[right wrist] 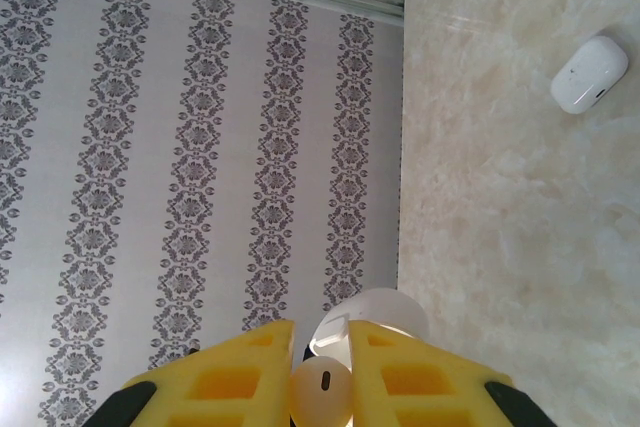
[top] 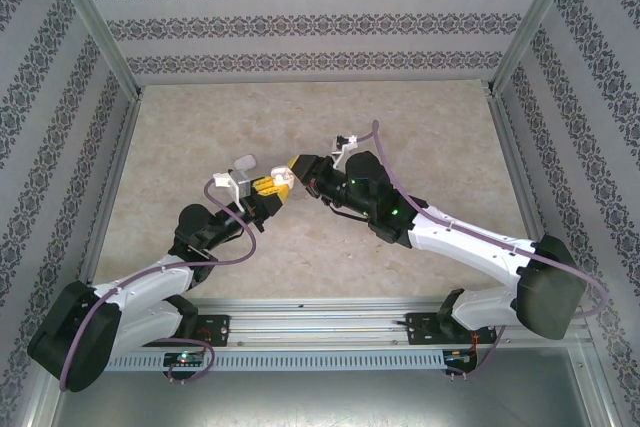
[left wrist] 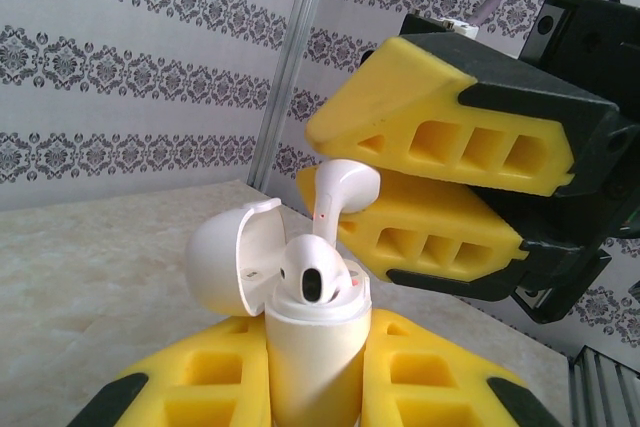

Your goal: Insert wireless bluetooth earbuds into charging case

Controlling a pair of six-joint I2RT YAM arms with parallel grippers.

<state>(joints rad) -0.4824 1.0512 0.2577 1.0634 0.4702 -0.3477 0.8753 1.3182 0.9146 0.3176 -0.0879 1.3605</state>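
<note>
My left gripper (left wrist: 315,337) is shut on the white charging case (left wrist: 312,357) and holds it upright with its lid (left wrist: 225,262) flipped open. One white earbud (left wrist: 312,279) sits in the case's mouth. My right gripper (right wrist: 322,339) is shut on a second earbud (right wrist: 322,394). In the left wrist view this earbud (left wrist: 345,190) hangs just above the case, stem pointing down, between the right arm's yellow fingers (left wrist: 440,142). From above, the left gripper (top: 268,190) and the right gripper (top: 297,166) meet tip to tip over the middle of the table.
A second white case (right wrist: 590,74), closed, lies on the beige marbled table (right wrist: 500,247) some way off. Patterned walls and metal frame posts (left wrist: 295,57) enclose the table on three sides.
</note>
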